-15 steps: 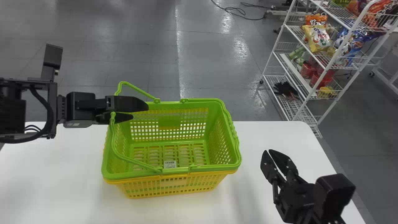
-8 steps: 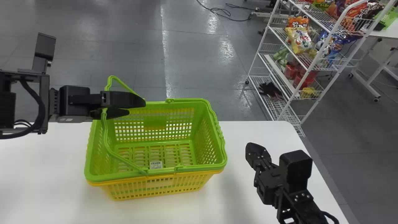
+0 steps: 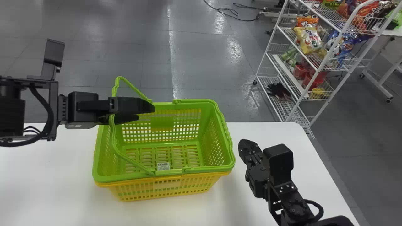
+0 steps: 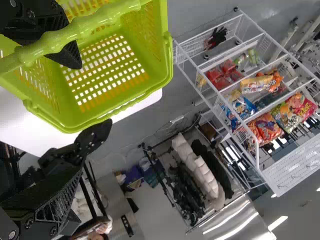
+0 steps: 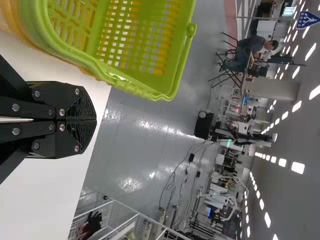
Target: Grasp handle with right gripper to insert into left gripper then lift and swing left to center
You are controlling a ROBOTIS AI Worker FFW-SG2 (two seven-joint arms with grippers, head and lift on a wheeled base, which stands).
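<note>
Green basket [image 3: 125, 179], handle not yet gripped.
The reach for a handle seems in hand: the right pincer [image 3: 246, 146] is closed on nothing, just beside the basket, and next needs to be opened and brought to the folded handle [image 5: 121, 83], while the left pincer [image 3: 146, 113] is spread wide beside the raised handle [image 3: 134, 162], unclamped; counted are two pincers, two handles and two baskets, the green nested in a yellow basket [image 3: 166, 184] on one tabletop [image 3: 56, 172].
</note>
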